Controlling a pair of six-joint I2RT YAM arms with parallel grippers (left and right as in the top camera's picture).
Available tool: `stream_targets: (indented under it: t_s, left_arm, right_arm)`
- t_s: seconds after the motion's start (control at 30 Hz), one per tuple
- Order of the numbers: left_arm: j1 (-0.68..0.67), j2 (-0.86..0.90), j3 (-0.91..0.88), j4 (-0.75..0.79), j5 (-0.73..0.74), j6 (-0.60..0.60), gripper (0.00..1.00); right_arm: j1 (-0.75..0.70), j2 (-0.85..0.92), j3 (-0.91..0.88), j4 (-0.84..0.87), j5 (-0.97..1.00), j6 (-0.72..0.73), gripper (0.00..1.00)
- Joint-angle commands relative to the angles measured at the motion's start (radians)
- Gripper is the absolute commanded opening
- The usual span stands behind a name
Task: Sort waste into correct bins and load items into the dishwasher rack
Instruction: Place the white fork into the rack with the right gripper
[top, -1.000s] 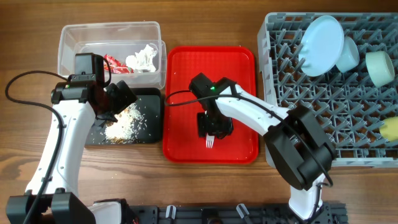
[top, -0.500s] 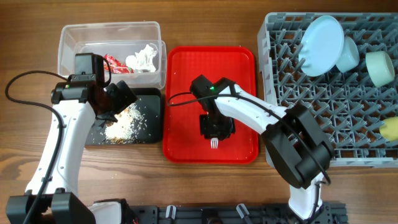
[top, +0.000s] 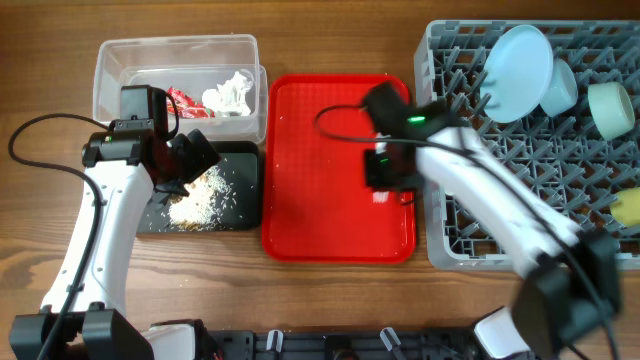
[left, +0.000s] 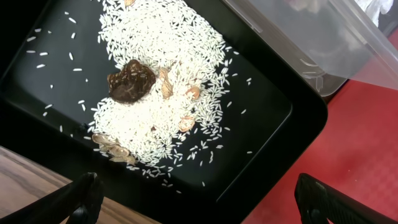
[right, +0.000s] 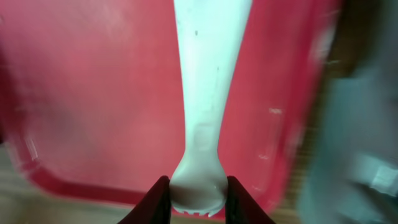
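Gripping the fork (right: 208, 93) near its tines, the right gripper (right: 196, 200) has its fingers (right: 158, 199) drawn in narrow against the white plastic. The handle runs away from them, up the wrist view. Below the gripper lies the red tray (top: 310, 150). From overhead, the gripper hangs over that tray's right edge. Both views are blurred here, but the fork is held clear of the tray.

Just to the right of this gripper stands the rack (top: 480, 230). Farther right and beyond, the plate (top: 520, 60) stands on edge among the pegs, with the blue bowl (top: 560, 88) right beside it. The green bowl (top: 610, 108) sits farther right again. The cup (top: 628, 207) is at the rack's right wall, well apart from the gripper.

The left gripper (left: 199, 193) is spread wide and holds nothing. It hovers over the black tray (top: 245, 215). Under and ahead of its fingers the rice (left: 155, 74) lies heaped on the tray floor, with loose grains scattered around it. A brown lump (left: 130, 79) and a few tan bits sit in the heap.

Beyond this gripper is the tub (top: 110, 60), its near corner reaching the black tray's far edge. Inside it the wrapper (top: 182, 100) and the tissue (top: 230, 92) lie side by side. The red tray sits to the right of this gripper, close against the black tray.
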Motion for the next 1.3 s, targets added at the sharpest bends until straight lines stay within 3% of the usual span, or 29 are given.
stream_targets:
  t_s: [0.0, 0.13, 0.33, 0.4, 0.47, 0.5, 0.83, 0.9, 1.0, 1.07, 1.17, 1.27]
  left_arm:
    - [0.005, -0.015, 0.003, 0.003, -0.013, -0.013, 1.0]
    - [0.005, -0.015, 0.003, 0.003, -0.013, -0.013, 1.0]
    - [0.005, -0.015, 0.003, 0.003, -0.013, -0.013, 1.0]
    - [0.005, -0.015, 0.003, 0.003, -0.013, -0.013, 1.0]
    - [0.005, -0.015, 0.003, 0.003, -0.013, -0.013, 1.0]
    - [0.005, -0.015, 0.003, 0.003, -0.013, -0.013, 1.0]
    - [0.005, -0.016, 0.003, -0.005, -0.013, -0.008, 1.0]
    - [-0.032, -0.016, 0.003, 0.027, 0.042, 0.113, 1.0]
    - [-0.15, -0.015, 0.003, 0.117, 0.108, 0.264, 1.0]
    - [-0.254, -0.01, 0.003, 0.154, 0.107, 0.328, 1.0]
    - [-0.312, 0.011, 0.003, 0.115, 0.107, 0.332, 1.0]
    - [-0.312, 0.01, 0.003, -0.017, 0.107, 0.32, 1.0]
  right_arm:
    - [-0.175, -0.128, 0.008, -0.057, 0.032, -0.156, 0.15]
    - [-0.344, -0.127, -0.002, -0.109, 0.032, -0.306, 0.15]
    - [-0.371, -0.025, -0.019, -0.169, 0.032, -0.321, 0.18]
    - [-0.371, -0.01, -0.019, -0.178, 0.032, -0.321, 0.28]
    - [-0.371, -0.01, -0.019, -0.19, 0.047, -0.321, 0.52]
    - [-0.371, -0.01, -0.019, -0.196, 0.065, -0.321, 0.53]
    - [-0.371, -0.035, -0.019, -0.18, 0.073, -0.268, 0.53]
    - [-0.383, -0.103, -0.007, -0.084, -0.021, -0.268, 0.55]
    - [-0.423, -0.187, -0.004, 0.156, -0.122, -0.276, 0.75]
    - [-0.446, -0.196, -0.004, 0.229, -0.139, -0.366, 0.81]
    - [-0.461, -0.187, -0.004, 0.124, -0.124, -0.428, 0.86]
    - [-0.463, -0.199, -0.005, 0.05, -0.124, -0.408, 1.0]
